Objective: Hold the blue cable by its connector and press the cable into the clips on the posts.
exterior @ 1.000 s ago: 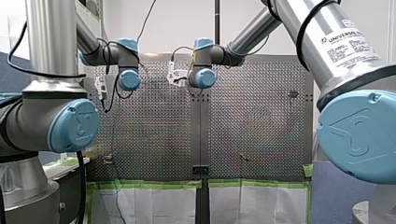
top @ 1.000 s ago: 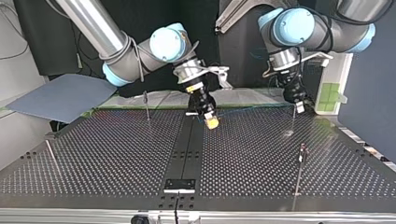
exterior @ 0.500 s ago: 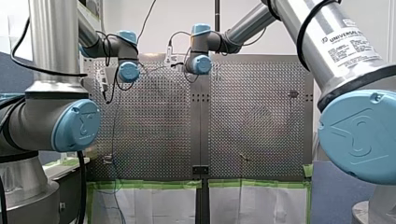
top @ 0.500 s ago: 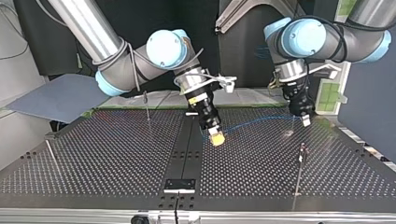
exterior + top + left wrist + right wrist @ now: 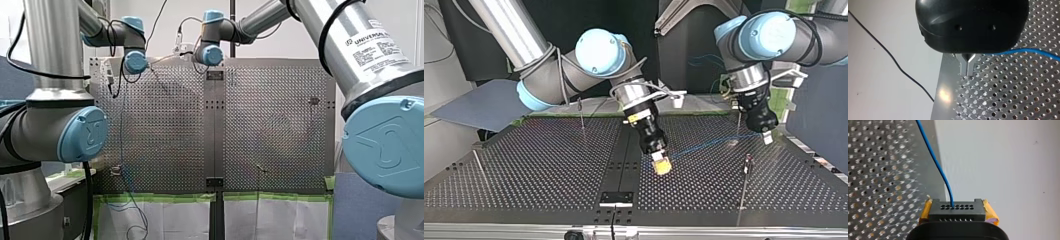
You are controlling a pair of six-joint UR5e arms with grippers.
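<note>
Since the blue cable (image 5: 934,160) looks thin, light and limp, you should steer it by its rigid black connector (image 5: 957,213), which your right gripper (image 5: 662,166) has clamped between yellow pads, wrist slanting low over the perforated table (image 5: 549,165). Farther off, the cable runs nearly straight to your left gripper (image 5: 968,72), its metal fingers pinched together on it and pointing down, a slim post (image 5: 746,167) nearby.
</note>
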